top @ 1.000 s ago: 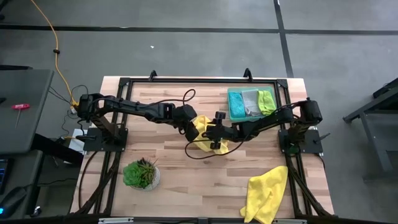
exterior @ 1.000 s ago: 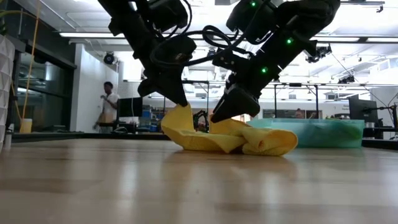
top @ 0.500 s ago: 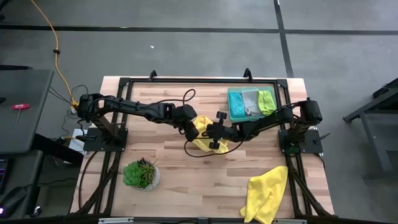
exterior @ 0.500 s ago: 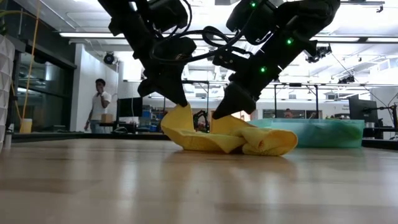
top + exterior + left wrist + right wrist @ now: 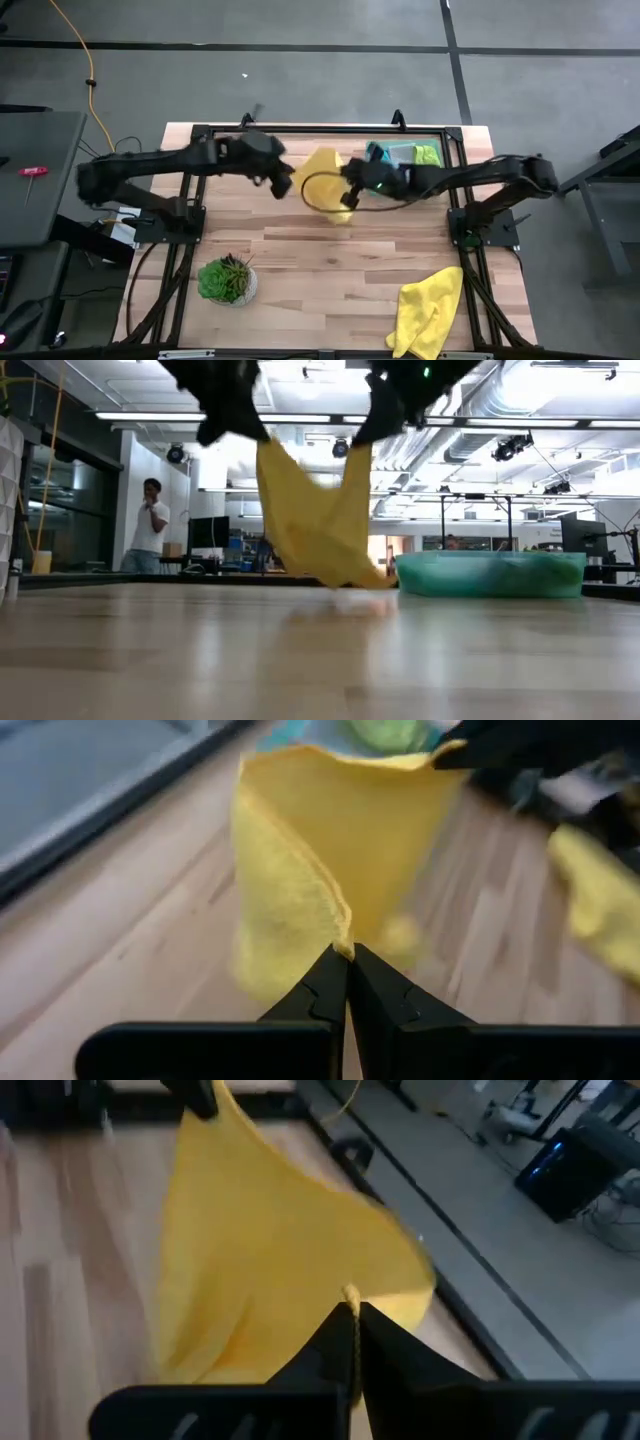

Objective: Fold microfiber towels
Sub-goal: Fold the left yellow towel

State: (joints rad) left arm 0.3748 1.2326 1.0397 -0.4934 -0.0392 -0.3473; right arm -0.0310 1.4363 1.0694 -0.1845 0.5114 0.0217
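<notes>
Both grippers, left (image 5: 285, 181) and right (image 5: 350, 180), pinch the raised yellow towel (image 5: 325, 180); only the high and left wrist views show a second yellow towel (image 5: 428, 310) lying near right.

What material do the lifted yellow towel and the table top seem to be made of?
The yellow towel, held up by the left claw and the right claw, looks like soft, matte, fuzzy cloth, probably microfiber: it hangs in loose folds. The table top looks like light wood planks with a slight sheen, showing seams and grain.

Two dark jointed arms, black cabling, tapered black claws.
</notes>
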